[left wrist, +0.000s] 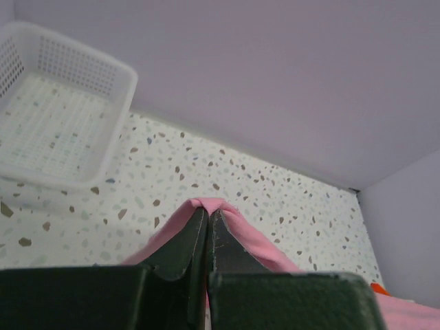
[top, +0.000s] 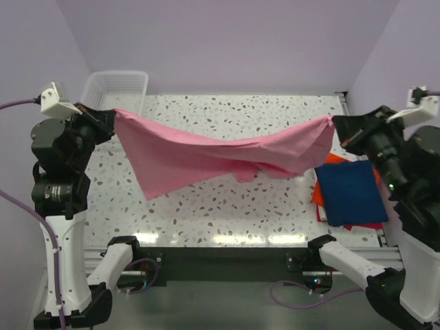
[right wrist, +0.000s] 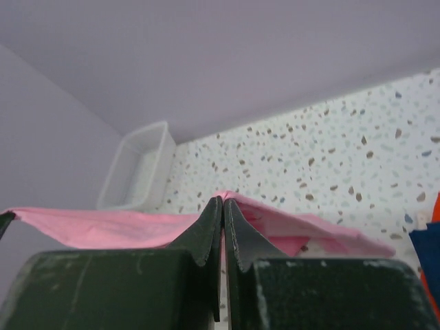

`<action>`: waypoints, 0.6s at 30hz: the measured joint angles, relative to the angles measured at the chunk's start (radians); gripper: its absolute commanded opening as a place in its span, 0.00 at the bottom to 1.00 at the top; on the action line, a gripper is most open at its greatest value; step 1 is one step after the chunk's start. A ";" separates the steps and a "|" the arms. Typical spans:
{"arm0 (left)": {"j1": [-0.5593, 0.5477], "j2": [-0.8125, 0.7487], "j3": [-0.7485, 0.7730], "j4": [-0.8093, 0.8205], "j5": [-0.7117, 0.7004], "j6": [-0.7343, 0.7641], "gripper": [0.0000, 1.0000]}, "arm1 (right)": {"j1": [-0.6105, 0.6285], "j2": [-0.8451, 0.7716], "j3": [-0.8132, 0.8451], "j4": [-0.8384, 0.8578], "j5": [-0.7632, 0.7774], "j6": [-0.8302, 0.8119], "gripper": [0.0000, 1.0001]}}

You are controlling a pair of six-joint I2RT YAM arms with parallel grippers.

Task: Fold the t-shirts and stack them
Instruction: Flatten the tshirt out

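Light pink cloth t-shirt (top: pixel 206 155) hangs stretched left of the folded navy blue t-shirt (top: pixel 352 192), its ends pinched by the left gripper (top: pixel 112 115) and right gripper (top: pixel 335 123); such slim bites could slip, dropping it crumpled.

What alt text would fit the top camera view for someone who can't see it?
A light pink cloth t-shirt hangs stretched between the left hand and right hand, sagging over the speckled table. At right, a folded navy blue t-shirt lies on a folded orange-red one; a white plastic mesh basket sits back left.
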 measured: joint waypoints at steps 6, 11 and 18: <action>0.000 -0.008 0.195 0.005 0.021 -0.011 0.00 | 0.000 0.030 0.317 -0.034 0.032 -0.042 0.00; 0.000 0.053 0.214 0.063 0.048 -0.038 0.00 | -0.001 0.090 0.336 0.033 0.052 -0.084 0.00; 0.000 0.343 0.162 0.286 0.102 -0.070 0.00 | -0.050 0.398 0.226 0.263 -0.001 -0.126 0.00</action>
